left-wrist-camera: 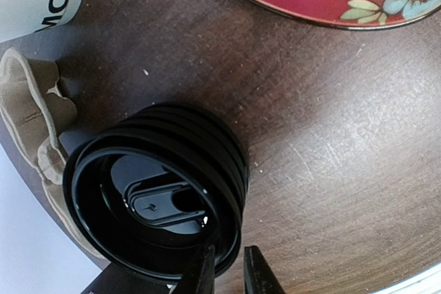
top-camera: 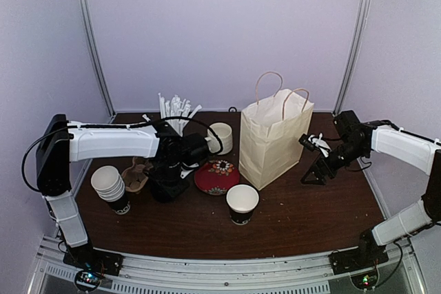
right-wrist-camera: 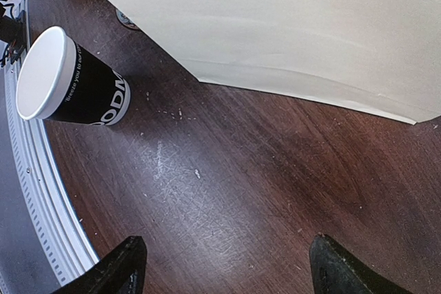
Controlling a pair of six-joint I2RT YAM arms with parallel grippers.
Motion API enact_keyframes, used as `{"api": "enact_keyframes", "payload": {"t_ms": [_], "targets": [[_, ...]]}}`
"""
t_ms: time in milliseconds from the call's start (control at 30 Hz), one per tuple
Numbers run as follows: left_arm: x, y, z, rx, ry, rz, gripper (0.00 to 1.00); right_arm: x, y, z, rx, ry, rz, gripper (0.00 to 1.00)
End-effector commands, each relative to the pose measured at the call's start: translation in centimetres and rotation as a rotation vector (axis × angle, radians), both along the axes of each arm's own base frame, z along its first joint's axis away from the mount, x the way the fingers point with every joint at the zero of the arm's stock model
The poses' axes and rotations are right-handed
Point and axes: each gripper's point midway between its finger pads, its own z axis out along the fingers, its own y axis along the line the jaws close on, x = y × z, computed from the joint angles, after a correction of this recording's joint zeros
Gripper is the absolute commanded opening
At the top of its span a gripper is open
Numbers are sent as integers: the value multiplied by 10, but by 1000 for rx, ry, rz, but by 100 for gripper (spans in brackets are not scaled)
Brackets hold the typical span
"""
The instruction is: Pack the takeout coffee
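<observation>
1. Paper bag (top-camera: 275, 135): stands upright and open on the brown desk (top-camera: 310, 218), both handles up.
2. Black paper cup (top-camera: 242, 203): stands upright in front of the paper bag's left corner, near it but apart. Shows white lettering and a white inside, and carries no lid.
3. Stack of black lids (left-wrist-camera: 158, 184): sits on the desk well left of the paper bag, past the red plate (top-camera: 216, 177) that lies between them.
4. Left tool (left-wrist-camera: 231, 273): hangs over that stack, left of the paper bag. Narrow, with the fingertips close together at the rim of the top lid. Cannot tell whether the rim is clamped.
5. Right tool (right-wrist-camera: 227, 242): hovers low over bare desk just right of the paper bag. Spread wide, grips nothing.
6. Stack of cups (top-camera: 110, 185): stands farther left of the paper bag than the lids, white insides up, with a black wall on the bottom cup.
7. Cream mug (top-camera: 222, 137): stands just left of the paper bag, toward its rear.
8. Bundle of white straws (top-camera: 176, 108): rises behind and left of the paper bag, beyond the mug.
</observation>
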Motion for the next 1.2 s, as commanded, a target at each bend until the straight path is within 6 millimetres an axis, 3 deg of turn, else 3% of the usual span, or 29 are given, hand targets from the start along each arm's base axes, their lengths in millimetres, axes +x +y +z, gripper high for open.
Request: {"api": "enact_keyframes", "payload": {"t_ms": [0, 267, 367, 467, 1167], "targets": [[1, -4, 20, -38, -25, 9, 15, 5, -1, 5, -12, -21, 4, 86], [0, -3, 27, -51, -31, 14, 13, 5, -1, 5, -12, -20, 5, 86], [-3, -3, 20, -40, -8, 11, 31, 5, -1, 4, -12, -18, 5, 86], [-3, -2, 12, -24, 6, 8, 37, 5, -1, 4, -13, -17, 6, 86], [-1, -4, -6, 12, 31, -19, 20, 5, -1, 2, -16, -10, 8, 86]]}}
